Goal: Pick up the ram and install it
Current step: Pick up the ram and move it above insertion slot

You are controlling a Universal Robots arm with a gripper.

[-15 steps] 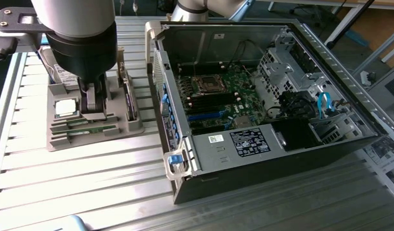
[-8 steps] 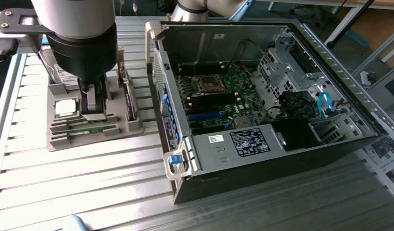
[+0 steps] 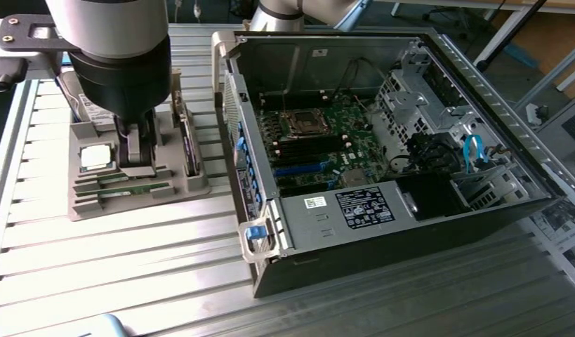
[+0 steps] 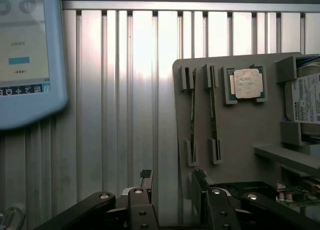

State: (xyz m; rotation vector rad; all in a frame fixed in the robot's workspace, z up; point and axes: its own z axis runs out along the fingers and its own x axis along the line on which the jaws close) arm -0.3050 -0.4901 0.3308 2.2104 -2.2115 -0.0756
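Since the ram (image 4: 213, 115) stands on edge in its holder (image 4: 245, 140) for grasping, the gripper (image 3: 137, 160) hangs over it at the exterior view's left, fingers spread, empty.

I see the first ram stick (image 4: 193, 115) and the second ram stick (image 4: 213, 110), both thin green boards standing on edge. They lie parallel, just beside each other without touching, each seated in its own slotted brackets on the grey holder (image 4: 245, 135).
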